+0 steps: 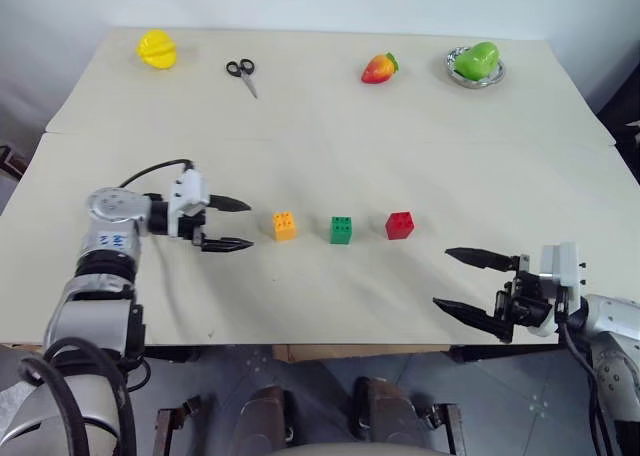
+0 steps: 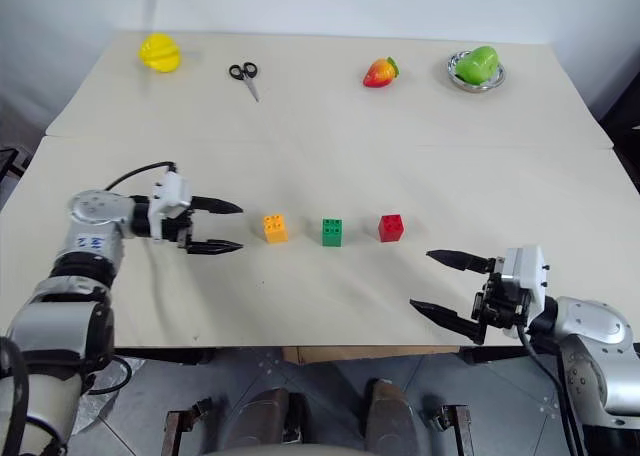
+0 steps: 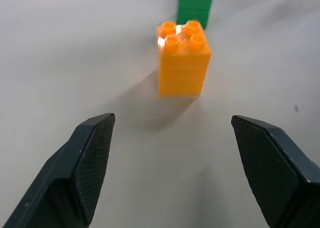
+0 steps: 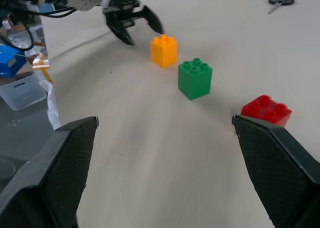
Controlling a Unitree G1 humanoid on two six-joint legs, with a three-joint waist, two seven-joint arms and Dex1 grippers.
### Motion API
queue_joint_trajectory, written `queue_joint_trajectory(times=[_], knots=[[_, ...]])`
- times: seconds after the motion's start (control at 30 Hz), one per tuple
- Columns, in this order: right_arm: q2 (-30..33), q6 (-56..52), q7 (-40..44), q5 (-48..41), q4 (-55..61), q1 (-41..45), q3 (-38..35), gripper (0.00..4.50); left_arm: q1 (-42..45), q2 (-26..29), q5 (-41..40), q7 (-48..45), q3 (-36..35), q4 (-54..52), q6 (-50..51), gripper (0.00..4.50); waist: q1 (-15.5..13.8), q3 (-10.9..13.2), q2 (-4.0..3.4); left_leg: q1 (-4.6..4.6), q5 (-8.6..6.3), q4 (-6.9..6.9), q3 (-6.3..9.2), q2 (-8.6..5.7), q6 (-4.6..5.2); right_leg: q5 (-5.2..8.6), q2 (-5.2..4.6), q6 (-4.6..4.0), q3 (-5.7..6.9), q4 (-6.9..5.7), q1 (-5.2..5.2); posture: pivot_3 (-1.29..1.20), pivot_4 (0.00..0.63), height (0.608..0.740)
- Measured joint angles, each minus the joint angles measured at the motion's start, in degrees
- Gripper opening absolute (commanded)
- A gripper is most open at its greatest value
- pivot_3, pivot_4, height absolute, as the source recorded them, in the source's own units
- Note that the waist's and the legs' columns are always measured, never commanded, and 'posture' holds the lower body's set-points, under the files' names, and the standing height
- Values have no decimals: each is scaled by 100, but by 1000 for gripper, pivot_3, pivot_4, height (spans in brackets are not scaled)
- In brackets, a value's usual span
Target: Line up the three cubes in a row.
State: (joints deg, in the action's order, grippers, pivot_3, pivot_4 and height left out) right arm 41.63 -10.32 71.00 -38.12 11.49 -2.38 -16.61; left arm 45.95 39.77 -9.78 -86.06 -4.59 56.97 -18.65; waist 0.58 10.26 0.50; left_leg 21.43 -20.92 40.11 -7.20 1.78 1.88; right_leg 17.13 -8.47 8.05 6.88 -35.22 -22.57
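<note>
The three cubes sit mid-frame on the table [image 1: 420, 156] in 1 row: orange-yellow cube [image 1: 284, 225], green cube [image 1: 341, 229], red cube [image 1: 399, 225], evenly spaced, apart. Left gripper [image 1: 231, 224] just left of orange-yellow, jaws apart, empty. Right gripper [image 1: 462, 281] lower right, jaws wide, empty. Row looks done; next calls only for backing clear without nudging.

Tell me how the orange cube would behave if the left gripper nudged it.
The orange cube looks like rigid plastic, so probably stiff and light. Flat-based on the table, it should slide, not roll. It stands taller than wide, so a high push might tip it.
</note>
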Motion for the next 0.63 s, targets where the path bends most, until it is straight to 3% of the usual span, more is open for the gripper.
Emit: queue_joint_trajectory(times=[0.1, 0.3, 0.47, 0.63], knots=[[136, -138, 181, -126, -314, 190, -140, 4500, -1282, 377, -710, 72, -546, -1588, 982, 3966, 22, 1, -1, -3, 0, 0, 13, 15, 1, 3, -9, -5, 4, -19, 1, 0, 150, 740], [161, 150, 462, -26, -1003, 528, -186, 4500, -3120, 178, -1496, 1252, -1361, -4074, 2109, 3966, -104, 1, 0, -6, 1, 15, 31, 5, 7, 1, -27, -4, 0, -21, 19, 0, 150, 740], [154, 426, 660, 46, -1450, 665, -204, 4500, -3647, 108, -1682, 1729, -1476, -4921, 2392, 3966, -121, 1, -2, -13, 4, 12, 22, 10, 3, 2, -20, -4, -3, -23, 17, 0, 150, 740], [47, 531, 701, 111, -1452, 825, -142, 4500, -3584, 148, -1705, 1735, -1439, -4972, 2422, 3966, -61, 1, -4, -14, 4, 7, 17, 10, 1, 2, -18, -5, -3, -23, 14, 0, 150, 740]])
